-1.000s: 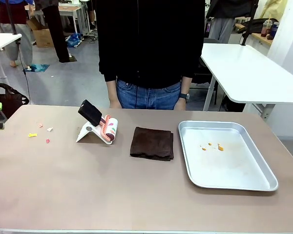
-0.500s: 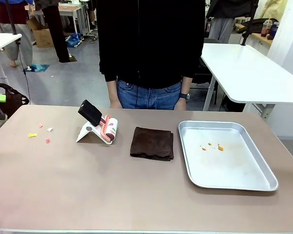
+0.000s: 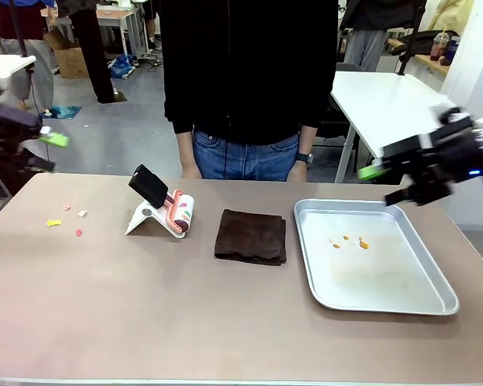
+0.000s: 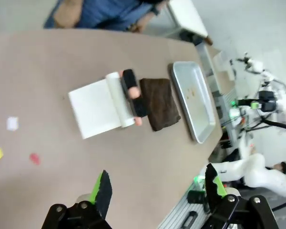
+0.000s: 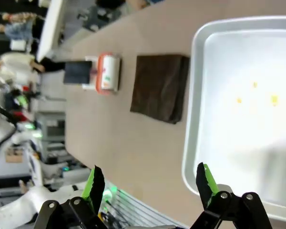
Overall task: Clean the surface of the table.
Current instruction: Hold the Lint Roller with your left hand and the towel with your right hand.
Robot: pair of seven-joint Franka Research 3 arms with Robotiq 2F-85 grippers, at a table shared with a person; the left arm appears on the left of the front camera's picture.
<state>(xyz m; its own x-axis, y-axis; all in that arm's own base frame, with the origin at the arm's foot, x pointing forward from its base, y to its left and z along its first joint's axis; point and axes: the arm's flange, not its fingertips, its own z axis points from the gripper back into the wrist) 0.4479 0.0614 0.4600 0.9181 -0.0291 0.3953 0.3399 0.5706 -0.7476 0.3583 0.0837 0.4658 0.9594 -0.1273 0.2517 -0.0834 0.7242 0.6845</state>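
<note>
- The table (image 3: 185,330), with its matte beige-brown top, lies under and ahead of both sets of jaws. Neither gripper touches it.
- A person (image 3: 249,72) in a dark top and jeans stands at the far edge, between the two grippers and beyond them.
- The metal tray (image 3: 386,277) sits on the table just below and ahead of the right gripper's jaws. In the right wrist view its near rim (image 5: 190,143) lies ahead of one finger.
- The right gripper (image 3: 380,185) hangs above the tray's near corner. Its jaws are spread wide and hold nothing.
- The left gripper (image 3: 50,153) hangs off the table's opposite end. Its jaws are spread wide and hold nothing.
- The folded brown cloth (image 3: 250,236) lies well ahead of the right jaws, just beside the tray.
- The lint roller (image 3: 177,211) has a black handle and rests on a white stand. It sits straight ahead of the left jaws, well apart from them.
- Small paper scraps (image 3: 55,223), yellow, white and pink, lie on the table near the left jaws.
- Orange crumbs (image 3: 350,241) lie inside the tray, ahead of the right jaws.
</note>
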